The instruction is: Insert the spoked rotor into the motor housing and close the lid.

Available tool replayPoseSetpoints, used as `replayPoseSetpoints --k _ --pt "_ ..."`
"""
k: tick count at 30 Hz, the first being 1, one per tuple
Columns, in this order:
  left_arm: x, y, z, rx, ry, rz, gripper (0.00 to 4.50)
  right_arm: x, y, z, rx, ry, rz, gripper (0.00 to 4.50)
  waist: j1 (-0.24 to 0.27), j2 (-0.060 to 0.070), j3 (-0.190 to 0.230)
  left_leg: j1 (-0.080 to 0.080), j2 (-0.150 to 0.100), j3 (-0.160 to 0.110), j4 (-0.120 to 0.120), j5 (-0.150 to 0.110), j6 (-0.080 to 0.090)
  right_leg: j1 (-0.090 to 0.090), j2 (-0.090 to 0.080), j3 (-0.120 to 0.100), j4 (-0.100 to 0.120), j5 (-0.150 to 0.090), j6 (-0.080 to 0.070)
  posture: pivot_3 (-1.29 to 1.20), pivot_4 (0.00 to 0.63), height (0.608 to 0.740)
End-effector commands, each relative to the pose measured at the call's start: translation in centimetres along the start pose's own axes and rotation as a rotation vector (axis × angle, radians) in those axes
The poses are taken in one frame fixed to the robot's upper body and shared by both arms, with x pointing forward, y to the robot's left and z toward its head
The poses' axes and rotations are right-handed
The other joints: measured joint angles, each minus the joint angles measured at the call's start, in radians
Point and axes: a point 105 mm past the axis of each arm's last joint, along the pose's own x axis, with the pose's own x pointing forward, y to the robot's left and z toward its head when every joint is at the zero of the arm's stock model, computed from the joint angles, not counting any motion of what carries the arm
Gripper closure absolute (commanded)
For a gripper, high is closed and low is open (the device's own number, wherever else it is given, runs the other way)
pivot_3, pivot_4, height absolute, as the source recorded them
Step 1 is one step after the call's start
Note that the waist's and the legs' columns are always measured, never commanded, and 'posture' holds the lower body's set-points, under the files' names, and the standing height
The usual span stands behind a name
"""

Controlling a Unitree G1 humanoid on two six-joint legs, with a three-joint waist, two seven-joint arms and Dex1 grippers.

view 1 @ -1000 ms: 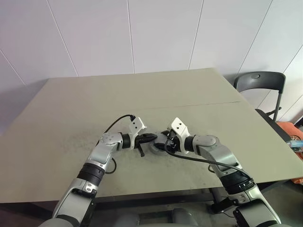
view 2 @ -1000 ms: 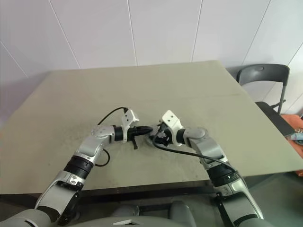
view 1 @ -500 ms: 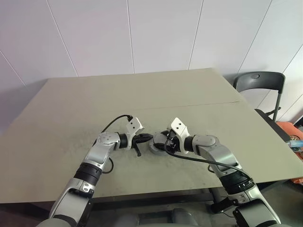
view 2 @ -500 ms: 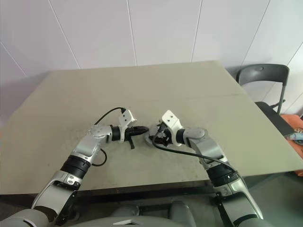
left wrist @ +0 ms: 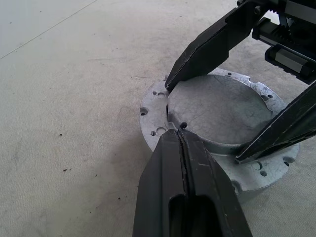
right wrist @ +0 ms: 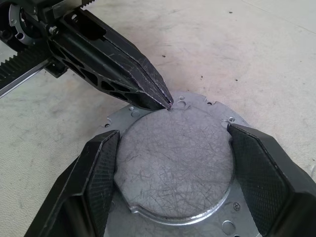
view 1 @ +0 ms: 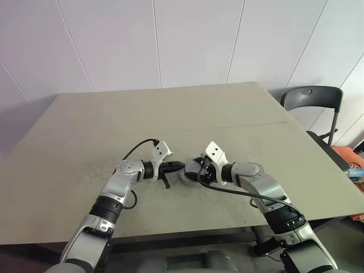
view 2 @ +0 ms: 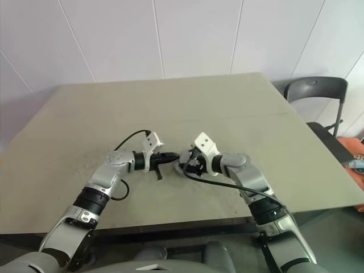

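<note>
Table (view 1: 85, 131) bare around lid (right wrist: 175, 163); right gripper (right wrist: 173, 168) straddles it (perhaps touching); left gripper (left wrist: 180, 136) pressed together.

Head pair: high, looking down over table (view 1: 85, 131).
Wrist pair: close, facing each other across one grey metal disc (right wrist: 175, 158).

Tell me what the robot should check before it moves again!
1. Lid seated flat on the flanged base: looks ok.
2. Right gripper around the lid: ok, a finger at each side of the raised part.
3. Left gripper shut: ok, tip at the lid's edge.
4. Rotor inside: cannot tell, lid covers it.
5. Table around the part free of loose bits: ok.
</note>
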Motion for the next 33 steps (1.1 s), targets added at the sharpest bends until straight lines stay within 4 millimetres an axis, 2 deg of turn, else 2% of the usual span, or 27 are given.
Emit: replayPoseSetpoints --k 1,3,5,6,11,15,22,28,33 --pt "0.3 -0.3 0.0 0.017 0.013 -0.02 4.5 0.3 0.3 -2.2 0.05 0.084 0.009 1.36 0.0 0.0 0.0 0.0 0.0 0.0 0.0 0.0 0.0 0.0 0.0 0.0 0.0 0.0 0.0 0.0 0.0 0.74" --pt "0.3 -0.2 -0.1 0.02 0.018 -0.018 4.5 0.3 0.3 -2.2 0.051 0.086 0.009 0.62 0.0 0.0 0.0 0.0 0.0 0.0 0.0 0.0 0.0 0.0 0.0 0.0 0.0 0.0 0.0 0.0 0.0 0.74" --pt "0.3 -0.2 -0.1 0.021 0.019 -0.017 4.5 0.2 0.9 -2.1 0.043 0.082 0.047 0.08 0.0 0.0 0.0 0.0 0.0 0.0 0.0 0.0 0.0 0.0 0.0 0.0 0.0 0.0 0.0 0.0 0.0 0.74" --pt "0.3 -0.2 -0.1 0.022 0.018 -0.016 4.5 0.3 0.9 -1.9 0.045 0.077 0.044 0.01 0.0 0.0 0.0 0.0 0.0 0.0 0.0 0.0 0.0 0.0 0.0 0.0 0.0 0.0 0.0 0.0 0.0 0.74" --pt "0.1 -0.2 -0.2 0.023 0.018 -0.01 4.5 0.3 0.7 -1.1 0.063 0.044 0.051 0.01 0.0 0.0 0.0 -0.001 0.0 0.0 0.0 0.0 0.0 0.0 0.0 0.0 -0.001 -0.001 0.0 0.0 0.0 0.74" --pt "0.0 -0.2 -0.2 0.022 0.018 -0.007 4.5 -0.2 0.6 0.6 0.128 -0.05 0.082 0.01 0.0 0.0 0.001 -0.001 0.0 -0.001 0.0 0.0 0.0 0.0 0.0 0.0 -0.001 -0.001 0.0 0.0 0.0 0.74" --pt "-0.1 -0.1 -0.3 0.025 0.02 -0.003 4.5 -1.7 -1.4 2.5 0.233 -0.151 0.044 0.01 0.001 0.001 0.003 -0.004 0.0 -0.001 -0.001 0.0 0.0 -0.003 -0.001 0.0 -0.002 0.0 0.001 0.0 0.0 0.74" --pt "-0.1 -0.1 -0.3 0.029 0.019 -0.003 4.5 -2.8 -2.9 1.2 0.325 -0.11 -0.01 0.01 0.001 0.001 0.003 -0.004 0.0 -0.001 -0.002 0.0 0.0 -0.003 -0.001 -0.001 -0.004 0.0 0.001 0.0 0.0 0.74" --pt "0.0 -0.2 -0.4 0.032 0.018 -0.005 4.5 -3.2 -2.9 -1.1 0.554 0.009 0.004 0.01 0.001 0.001 0.003 -0.005 0.0 -0.001 -0.002 -0.001 0.001 -0.003 -0.001 -0.001 -0.006 0.0 0.001 0.0 0.0 0.74"
